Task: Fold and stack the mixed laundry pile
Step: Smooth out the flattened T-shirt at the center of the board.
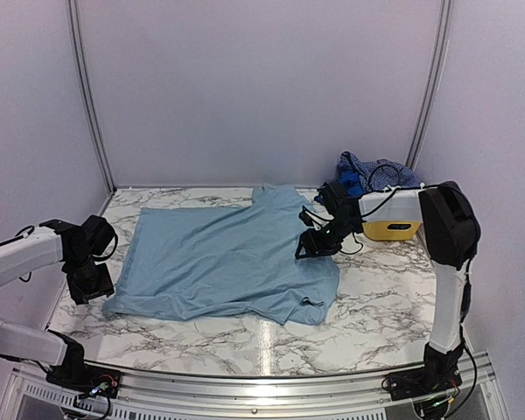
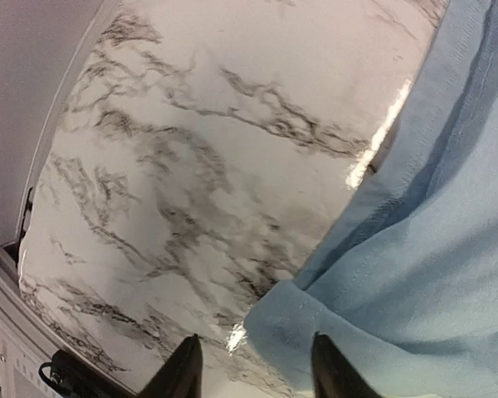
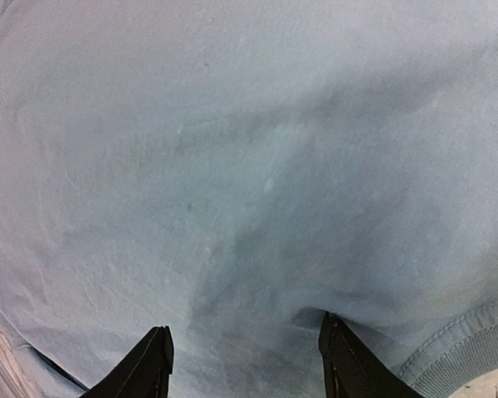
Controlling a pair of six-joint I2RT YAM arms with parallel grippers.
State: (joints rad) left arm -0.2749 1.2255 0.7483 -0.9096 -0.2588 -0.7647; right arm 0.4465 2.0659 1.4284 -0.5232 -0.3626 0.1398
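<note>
A pale sky-blue T-shirt (image 1: 227, 258) lies spread flat across the middle of the marble table (image 1: 394, 315). My left gripper (image 1: 94, 287) is open just above the shirt's near-left corner (image 2: 332, 323); one fingertip is over the fabric, the other over bare marble. My right gripper (image 1: 311, 249) is open and low over the shirt's right side, its fingertips (image 3: 336, 348) at the cloth (image 3: 232, 166), near a ribbed hem (image 3: 465, 340). A navy-and-white check shirt (image 1: 376, 173) and a royal-blue piece (image 1: 350, 184) sit heaped in the yellow basket.
The small yellow basket (image 1: 394, 229) stands at the back right, behind the right arm. White walls close in the table at the back and sides. A metal rail (image 1: 262, 381) runs along the near edge.
</note>
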